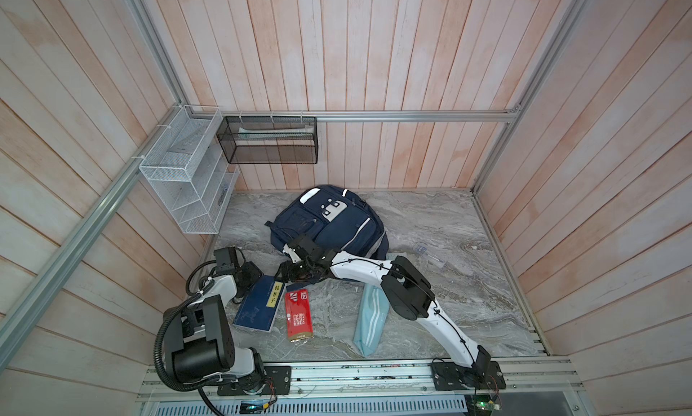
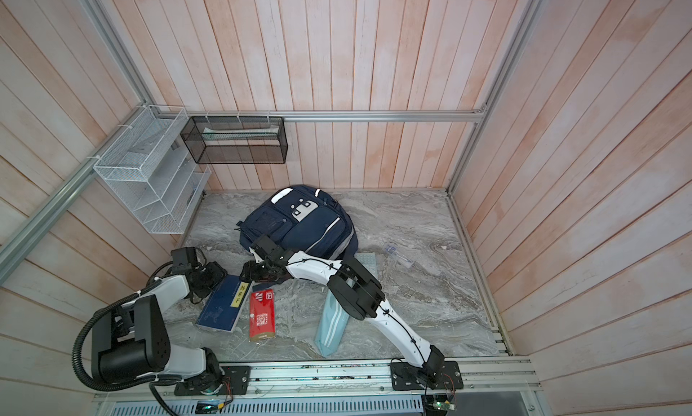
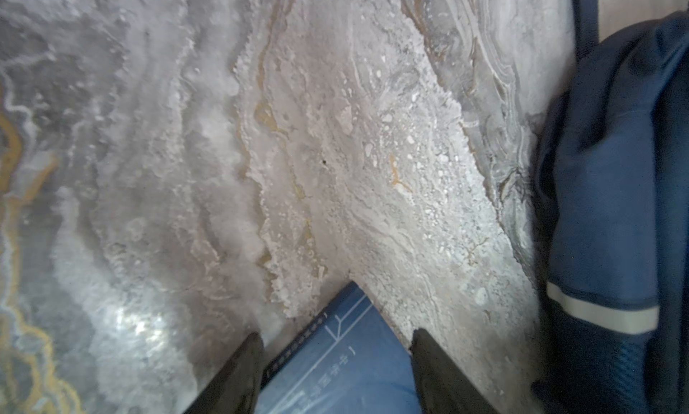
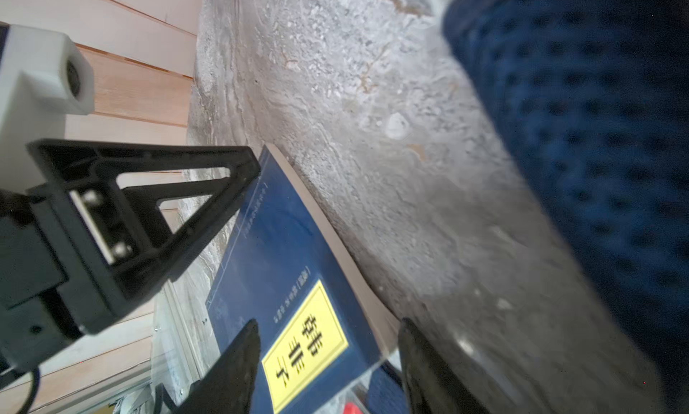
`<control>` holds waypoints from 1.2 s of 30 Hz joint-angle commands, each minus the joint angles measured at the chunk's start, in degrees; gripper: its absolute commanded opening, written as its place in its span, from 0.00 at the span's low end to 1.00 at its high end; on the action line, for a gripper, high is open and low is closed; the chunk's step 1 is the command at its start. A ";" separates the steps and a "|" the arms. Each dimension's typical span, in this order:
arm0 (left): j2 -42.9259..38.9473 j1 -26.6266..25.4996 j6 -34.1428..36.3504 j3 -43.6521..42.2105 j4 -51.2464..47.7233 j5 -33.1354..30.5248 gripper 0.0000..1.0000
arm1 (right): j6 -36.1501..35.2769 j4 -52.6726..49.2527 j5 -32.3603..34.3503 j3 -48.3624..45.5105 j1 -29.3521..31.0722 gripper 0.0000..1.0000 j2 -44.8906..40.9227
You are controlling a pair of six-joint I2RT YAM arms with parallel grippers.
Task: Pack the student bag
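Parted jaws on the left gripper, neither wide nor closed. Straddle one corner of the book, with fingers right at its two edges; cannot tell whether clamped on it or merely alongside. Parted jaws on the right gripper too, plainly apart. Hover over the book's neighbouring corner, by the yellow label, with nothing seen gripped; cannot tell whether touching the cover. Reaches across the middle to the left side, ending just beside the left gripper at the book's far end.

As for the bag: lies front up at the back middle of the table, white-patch end toward the rear wall, near end just beyond the two grippers and partly under the right arm's wrist. Shows as dark blue fabric with a white stripe at the edge of the left wrist view, and as blurred blue mesh close by in the right wrist view.

Flat on the table, nearer the front: book on the left, red pack just right of it, striped pouch farther right, partly under the right arm. On the walls, a white wire rack and a black mesh basket, well apart from the table's things.
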 commanded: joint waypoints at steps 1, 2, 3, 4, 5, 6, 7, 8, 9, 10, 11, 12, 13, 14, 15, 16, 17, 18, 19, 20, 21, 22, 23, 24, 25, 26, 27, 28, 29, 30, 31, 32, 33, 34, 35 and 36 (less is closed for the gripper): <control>0.55 -0.19 -0.22 -2.21 -1.63 3.29 0.65 | 2.05 1.13 -3.44 0.68 0.79 0.55 4.13; 0.60 -0.18 -0.22 -2.13 -1.69 3.43 0.65 | 2.28 1.24 -3.78 1.40 0.84 0.52 4.69; 0.64 -0.19 -0.13 -2.07 -1.65 3.43 0.65 | 2.21 1.01 -4.07 2.13 0.80 0.50 5.20; 0.67 -0.18 -0.04 -2.07 -1.79 3.26 0.65 | 2.16 0.92 -4.18 2.57 0.59 0.46 5.34; 0.64 -0.18 0.05 -2.16 -1.77 3.13 0.65 | 1.92 1.23 -3.93 2.51 0.40 0.40 5.16; 0.73 -0.23 0.05 -2.18 -1.79 3.16 0.65 | 1.84 1.52 -3.60 2.35 0.27 0.33 4.85; 0.84 -0.18 0.05 -2.07 -1.82 3.18 0.65 | 1.72 1.76 -3.32 2.25 0.07 0.25 4.57; 0.84 -0.19 0.05 -1.97 -1.67 3.33 0.65 | 1.50 2.01 -3.49 2.24 -0.15 0.17 4.50; 0.82 -0.18 0.05 -1.84 -1.73 3.43 0.65 | 1.47 2.10 -3.62 2.25 -0.35 0.12 4.42; 0.73 -0.19 0.09 -1.62 -1.91 3.27 0.65 | 1.22 2.10 -3.72 2.25 -0.52 0.08 4.28; 0.56 -0.19 0.13 -1.47 -2.16 3.26 0.65 | 0.84 1.93 -3.43 2.17 -0.62 0.04 3.88; 0.29 -0.23 0.13 -1.26 -2.32 3.09 0.65 | 0.14 1.66 -2.91 2.08 -0.70 0.01 3.43; 0.06 -0.19 0.13 -1.10 -2.41 3.08 0.65 | -0.67 1.13 -2.05 2.24 -0.71 0.00 2.76; -0.36 -0.18 0.01 -0.94 -2.52 3.19 0.65 | -1.56 1.03 -1.79 2.34 -0.87 0.00 2.00; -0.55 -0.23 -0.03 -0.75 -2.61 3.44 0.65 | -2.40 1.52 -2.22 2.34 -1.08 0.00 1.12; -0.95 -0.18 -0.06 -0.46 -2.60 3.96 0.65 | -3.14 2.12 -2.73 2.34 -1.38 0.00 0.07; -1.47 -0.18 -0.04 0.14 -2.66 4.68 0.65 | -3.68 3.21 -3.75 2.13 -1.81 0.00 -1.15; -2.12 -0.18 -0.12 0.60 -2.86 5.56 0.65 | -4.15 4.85 -5.23 1.91 -2.32 0.00 -2.17; -2.87 -0.18 0.01 1.28 -2.91 7.12 0.65 | -4.58 6.14 -6.71 1.91 -3.04 0.00 -3.62; -4.04 -0.23 0.20 1.83 -2.60 9.51 0.66 | -4.93 7.11 -7.86 2.24 -3.79 0.00 -4.91; -5.06 -0.27 0.31 2.35 -2.40 11.42 0.67 | -5.52 7.37 -8.81 2.96 -4.53 0.00 -5.86; -6.44 -0.34 0.30 3.14 -2.30 13.08 0.69 | -6.20 7.33 -9.97 4.06 -5.31 0.00 -7.12; -7.86 -0.69 0.36 3.95 -2.41 14.37 0.71 | -6.73 6.91 -10.64 4.92 -6.09 0.00 -8.30; -9.09 -0.95 0.48 4.94 -2.56 14.82 0.72 | -7.39 6.26 -10.94 5.58 -6.63 0.00 -9.53; -10.85 -1.36 0.60 5.82 -2.62 15.08 0.73 | -8.00 5.32 -10.65 5.78 -7.32 0.00 -11.10; -12.32 -1.93 0.98 6.44 -1.50 15.99 0.74 | -8.22 5.05 -10.15 5.11 -7.99 0.00 -12.98; -13.36 -2.11 1.19 7.09 -0.91 17.51 0.75 | -7.97 5.51 -10.31 3.61 -8.72 0.00 -14.59; -14.41 -2.28 0.97 7.66 0.63 19.81 0.75 | -6.92 7.49 -11.00 0.59 -9.63 0.00 -17.28; -15.17 -2.56 0.42 8.16 2.24 22.40 0.75 | -5.10 11.40 -12.30 -3.08 -10.72 0.00 -19.86; -15.70 -3.09 0.05 8.87 2.81 23.61 0.75 | -3.85 14.22 -14.14 -5.69 -11.57 0.00 -21.90; -16.28 -4.01 -0.28 9.95 3.00 24.20 0.76 | -2.43 16.76 -15.52 -8.25 -12.60 0.00 -24.12; -16.83 -4.98 -0.19 10.90 3.30 24.96 0.76 | -1.92 18.07 -16.54 -9.96 -13.48 0.00 -26.15; -17.37 -5.82 0.01 11.64 3.45 25.14 0.76 | -2.26 18.39 -17.10 -11.11 -14.02 0.00 -27.83; -17.93 -6.62 0.34 12.57 3.30 25.35 0.77 | -3.09 17.44 -17.06 -12.03 -14.70 0.00 -29.70; -18.14 -7.47 0.86 13.63 3.56 26.61 0.77 | -4.59 15.07 -16.64 -12.55 -15.27 0.00 -31.41; -18.13 -8.32 1.68 14.31 4.08 27.94 0.78 | -5.94 13.34 -16.40 -13.25 -15.82 0.00 -32.89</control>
